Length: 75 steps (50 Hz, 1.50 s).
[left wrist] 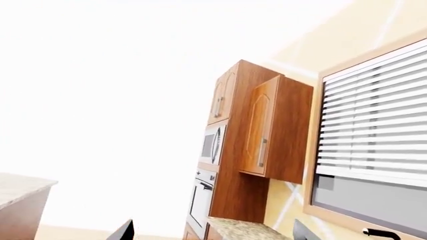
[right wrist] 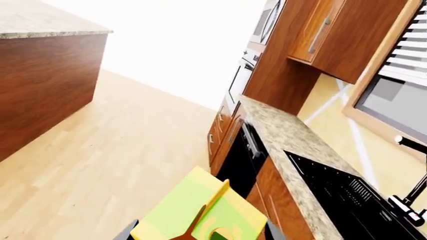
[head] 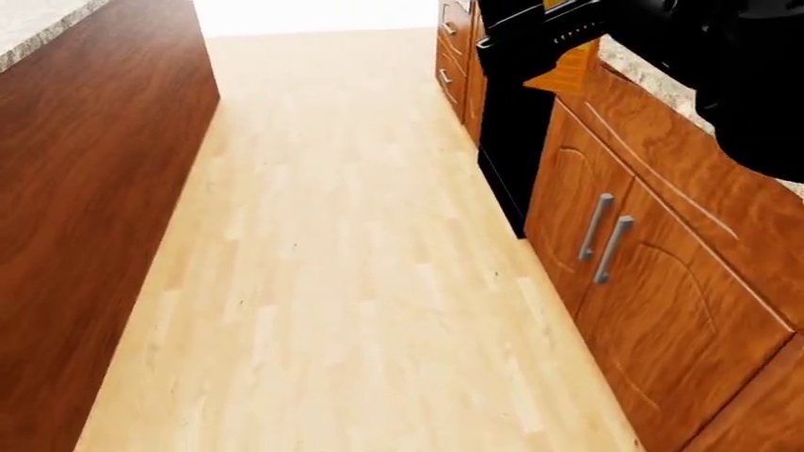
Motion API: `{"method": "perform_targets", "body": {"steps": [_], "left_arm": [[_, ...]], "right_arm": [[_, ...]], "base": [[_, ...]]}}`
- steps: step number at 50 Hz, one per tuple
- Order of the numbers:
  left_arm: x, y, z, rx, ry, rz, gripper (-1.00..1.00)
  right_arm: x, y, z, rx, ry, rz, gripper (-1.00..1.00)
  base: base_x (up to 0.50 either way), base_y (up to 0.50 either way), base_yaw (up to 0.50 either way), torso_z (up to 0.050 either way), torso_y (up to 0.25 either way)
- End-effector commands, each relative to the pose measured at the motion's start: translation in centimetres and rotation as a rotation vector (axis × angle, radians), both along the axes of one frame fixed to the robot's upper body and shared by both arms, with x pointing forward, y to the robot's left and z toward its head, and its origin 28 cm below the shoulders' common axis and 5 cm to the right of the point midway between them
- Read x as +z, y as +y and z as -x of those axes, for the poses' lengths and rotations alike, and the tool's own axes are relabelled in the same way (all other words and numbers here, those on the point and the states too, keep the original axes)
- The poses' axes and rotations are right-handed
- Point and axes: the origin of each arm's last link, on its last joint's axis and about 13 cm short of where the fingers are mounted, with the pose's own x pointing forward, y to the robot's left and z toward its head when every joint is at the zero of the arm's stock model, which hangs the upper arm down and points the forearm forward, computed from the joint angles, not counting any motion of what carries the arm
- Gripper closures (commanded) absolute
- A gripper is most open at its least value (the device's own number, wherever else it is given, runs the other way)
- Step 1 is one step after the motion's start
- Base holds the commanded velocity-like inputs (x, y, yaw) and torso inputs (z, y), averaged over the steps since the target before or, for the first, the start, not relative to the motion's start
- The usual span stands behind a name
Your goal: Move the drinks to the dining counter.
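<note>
My right gripper (right wrist: 200,233) is shut on the yellow-orange gable-top juice carton (right wrist: 200,212), whose green and yellow top fills the space between the fingers. It hangs above the wooden floor, beside the cabinet run. The dining counter (right wrist: 40,31), with a beige granite top and plain dark wood sides, stands across the aisle; its wood side (head: 88,188) runs along the left of the head view. My left gripper (left wrist: 213,232) is open with nothing between its fingers (left wrist: 124,231), and it faces the tall cabinets. No other drink shows.
A granite counter (right wrist: 287,140) with silver-handled doors (head: 603,247) and a black appliance front (head: 503,132) lines the right of the aisle. It carries a black sink (right wrist: 347,197) and a faucet (right wrist: 408,202). Wall ovens (left wrist: 208,170), upper cabinets and a blinded window (left wrist: 373,130) are beyond. A black arm (head: 754,85) overhangs the counter.
</note>
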Motion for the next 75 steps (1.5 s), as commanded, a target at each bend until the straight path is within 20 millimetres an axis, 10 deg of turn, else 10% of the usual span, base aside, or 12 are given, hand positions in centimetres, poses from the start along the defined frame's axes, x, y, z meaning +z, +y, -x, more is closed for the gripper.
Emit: {"method": "perform_targets", "body": {"steps": [1,75], "left_arm": [[0.07,0.08,0.03,-0.005,0.003,0.008,-1.0],[0.03,-0.07,0.32,0.005,-0.012,-0.015,-1.0]], "right_arm": [[0.53,0.14,-0.19,-0.012,-0.057,0.01,1.0],[0.31,0.93,-0.33,0.033,-0.063,0.032,1.0]], "base": [[0.0,0.0,0.5,0.0,0.01],[0.0,0.0,0.5,0.001,0.002]]}}
